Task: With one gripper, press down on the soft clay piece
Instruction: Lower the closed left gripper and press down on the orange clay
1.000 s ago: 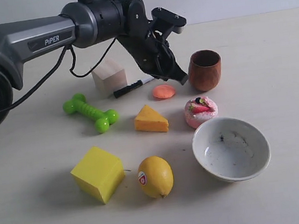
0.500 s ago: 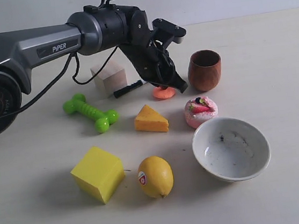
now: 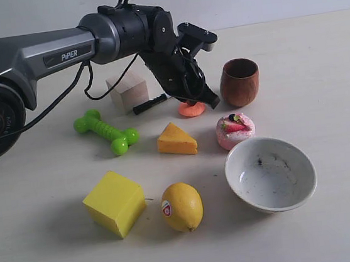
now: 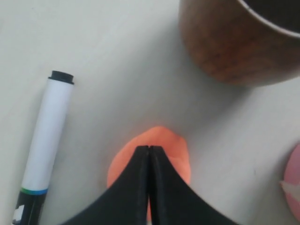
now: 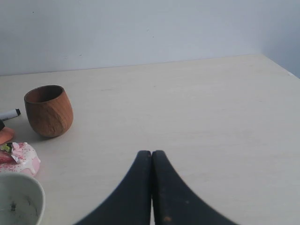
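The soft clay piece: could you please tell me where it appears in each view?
Exterior view: soft clay piece beside the wooden cup, under the left gripper.
Left wrist view: clay half hidden behind the shut gripper's tips, between marker and cup.
Right wrist view: an orange sliver at the frame edge, between marker tip and cake.
Shared landmark: the wooden cup.

The cheese wedge (image 3: 176, 140) sat mid-table. Just behind it lay the soft clay piece (image 3: 191, 109), under the left gripper (image 3: 208, 100). The cup (image 3: 240, 82) stood behind-right of the wedge, and the marker (image 3: 151, 103) and block (image 3: 127, 90) behind-left. The bone toy (image 3: 105, 131) lay left, the cake (image 3: 235, 130) right, the bowl (image 3: 270, 174) front-right, the lemon (image 3: 182, 206) in front and the cube (image 3: 114, 203) front-left.
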`<control>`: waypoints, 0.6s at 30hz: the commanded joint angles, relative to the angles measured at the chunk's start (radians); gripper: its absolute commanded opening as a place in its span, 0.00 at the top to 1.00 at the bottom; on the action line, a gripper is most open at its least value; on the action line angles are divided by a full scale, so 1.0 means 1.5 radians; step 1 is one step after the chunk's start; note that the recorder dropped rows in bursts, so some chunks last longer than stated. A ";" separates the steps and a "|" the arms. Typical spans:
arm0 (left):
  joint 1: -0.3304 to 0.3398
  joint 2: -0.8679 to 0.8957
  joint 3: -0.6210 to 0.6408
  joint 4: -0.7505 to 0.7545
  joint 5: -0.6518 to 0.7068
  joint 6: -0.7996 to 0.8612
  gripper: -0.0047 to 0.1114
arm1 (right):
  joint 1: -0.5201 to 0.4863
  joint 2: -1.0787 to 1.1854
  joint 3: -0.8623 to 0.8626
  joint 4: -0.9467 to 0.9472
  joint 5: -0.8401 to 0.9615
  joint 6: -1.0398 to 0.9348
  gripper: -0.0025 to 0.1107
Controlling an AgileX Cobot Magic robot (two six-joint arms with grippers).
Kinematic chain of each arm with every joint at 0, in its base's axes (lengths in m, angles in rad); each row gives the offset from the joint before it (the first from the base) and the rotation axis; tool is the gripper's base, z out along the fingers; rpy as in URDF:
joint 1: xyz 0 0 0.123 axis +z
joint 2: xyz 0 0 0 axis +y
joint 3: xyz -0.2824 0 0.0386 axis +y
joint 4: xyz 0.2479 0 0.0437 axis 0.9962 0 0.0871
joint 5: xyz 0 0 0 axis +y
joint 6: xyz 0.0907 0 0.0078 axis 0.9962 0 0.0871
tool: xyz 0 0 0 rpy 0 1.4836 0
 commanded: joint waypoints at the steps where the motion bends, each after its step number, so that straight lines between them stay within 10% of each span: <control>1: 0.001 0.021 -0.001 0.003 0.036 -0.009 0.96 | -0.003 -0.004 0.004 0.000 -0.005 0.000 0.98; 18: 0.001 0.044 -0.001 -0.004 0.122 -0.019 0.96 | -0.003 -0.004 0.004 0.000 -0.005 0.000 0.98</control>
